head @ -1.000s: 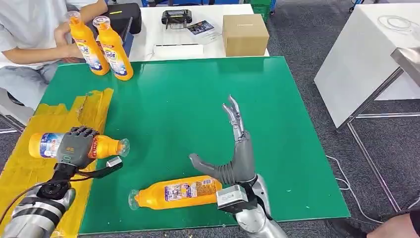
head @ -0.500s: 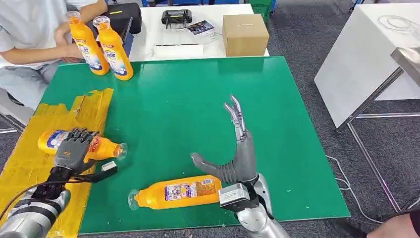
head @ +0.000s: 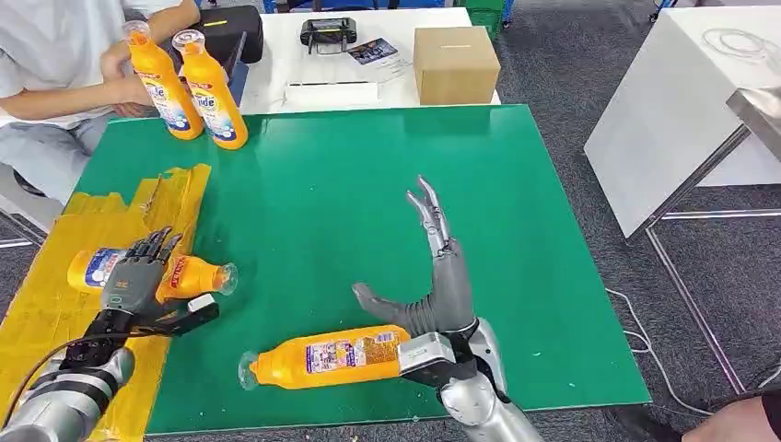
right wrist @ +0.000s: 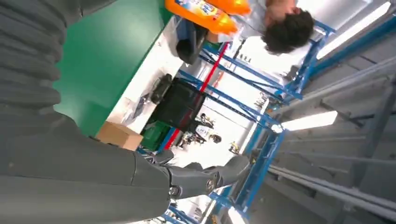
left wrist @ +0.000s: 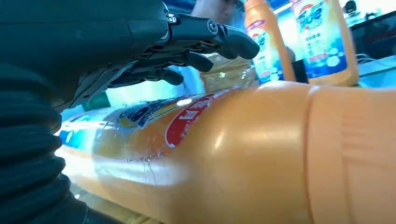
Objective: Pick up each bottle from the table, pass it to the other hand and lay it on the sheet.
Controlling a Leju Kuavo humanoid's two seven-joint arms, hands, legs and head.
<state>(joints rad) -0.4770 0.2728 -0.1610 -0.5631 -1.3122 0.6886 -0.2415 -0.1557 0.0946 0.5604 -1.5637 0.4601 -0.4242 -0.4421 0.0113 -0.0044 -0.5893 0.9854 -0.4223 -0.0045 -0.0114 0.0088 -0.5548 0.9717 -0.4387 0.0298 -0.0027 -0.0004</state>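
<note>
Left hand (head: 129,279) spread its fingers off the bottle (head: 184,275) now lying on the yellow sheet (head: 37,313), so that placement looked done; right hand (head: 433,285) stayed wide open, empty, beside the next bottle (head: 322,357).

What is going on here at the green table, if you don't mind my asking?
The robot is laying orange bottles on a yellow sheet. Its left hand rests over one bottle lying at the sheet's edge, fingers spread. Its right hand is open above the green table, beside a second bottle lying there. Two more bottles stand upright near a seated person.
</note>
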